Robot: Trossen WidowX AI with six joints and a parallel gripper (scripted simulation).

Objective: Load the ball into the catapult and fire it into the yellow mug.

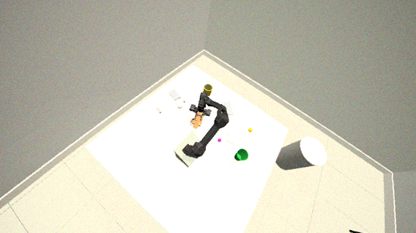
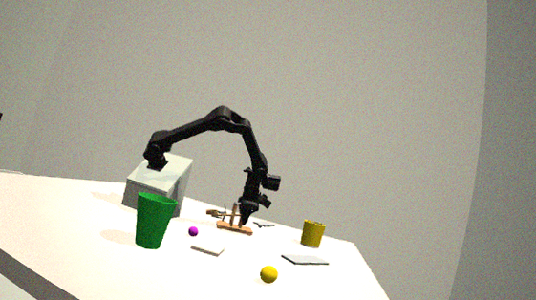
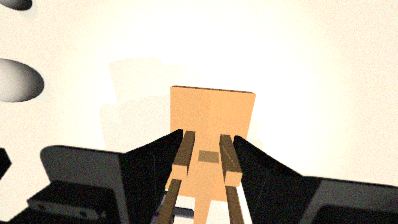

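Observation:
The wooden catapult (image 1: 196, 121) (image 2: 233, 226) (image 3: 212, 114) stands on the white table, its orange base plate and two brown uprights filling the wrist view. My gripper (image 1: 199, 113) (image 2: 242, 222) (image 3: 208, 136) reaches down over it, and its two black fingers press on the outer sides of the uprights. The yellow mug (image 1: 208, 89) (image 2: 312, 233) stands upright just beyond the catapult. A yellow ball (image 1: 250, 130) (image 2: 269, 274) and a small magenta ball (image 1: 219, 140) (image 2: 193, 231) lie loose on the table, apart from the catapult.
A green cup (image 1: 241, 155) (image 2: 152, 227) stands near the magenta ball. The arm is mounted on a grey box (image 1: 184, 156) (image 2: 172, 181). Flat slabs (image 2: 207, 249) (image 2: 304, 259) and small white pieces (image 1: 174, 94) lie about. A white cylinder (image 1: 312, 151) stands on the floor beside the table.

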